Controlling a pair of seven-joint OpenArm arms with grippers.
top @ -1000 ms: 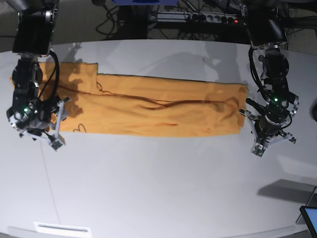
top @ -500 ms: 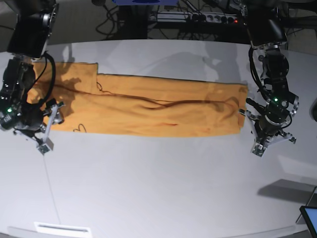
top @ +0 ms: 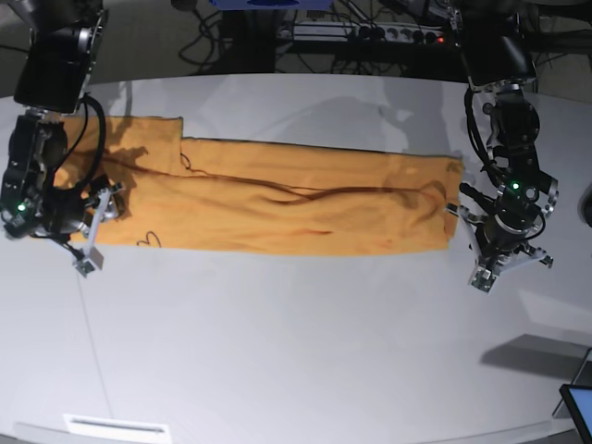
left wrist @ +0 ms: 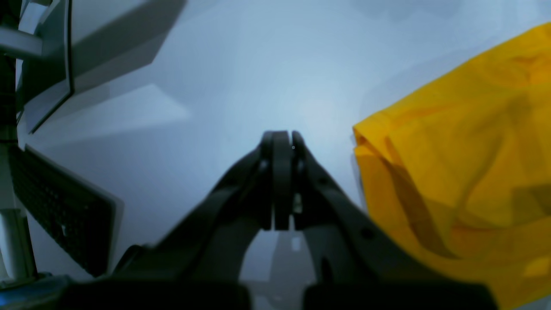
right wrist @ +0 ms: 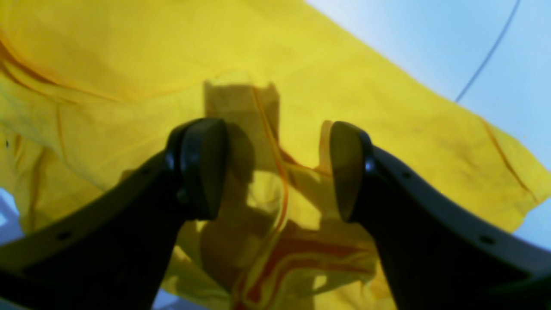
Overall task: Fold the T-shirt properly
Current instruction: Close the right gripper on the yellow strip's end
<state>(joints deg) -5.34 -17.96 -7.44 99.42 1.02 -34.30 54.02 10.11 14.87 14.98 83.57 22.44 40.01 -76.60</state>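
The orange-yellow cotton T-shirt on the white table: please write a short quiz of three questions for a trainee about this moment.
1. True or false: the left end effector grips the orange-yellow cotton T-shirt.
2. The right end effector is: A) open above the cloth; B) shut on bare white table.
3. Fill in: the T-shirt lies as one long ____ band between both arms.

Key: 1 false, it is shut beside the cloth; 2 A; 3 folded.

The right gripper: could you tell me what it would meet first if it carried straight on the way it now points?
Most likely the T-shirt: the open right gripper points at yellow cloth, which fills the gap between its fingers, though depth is unclear.
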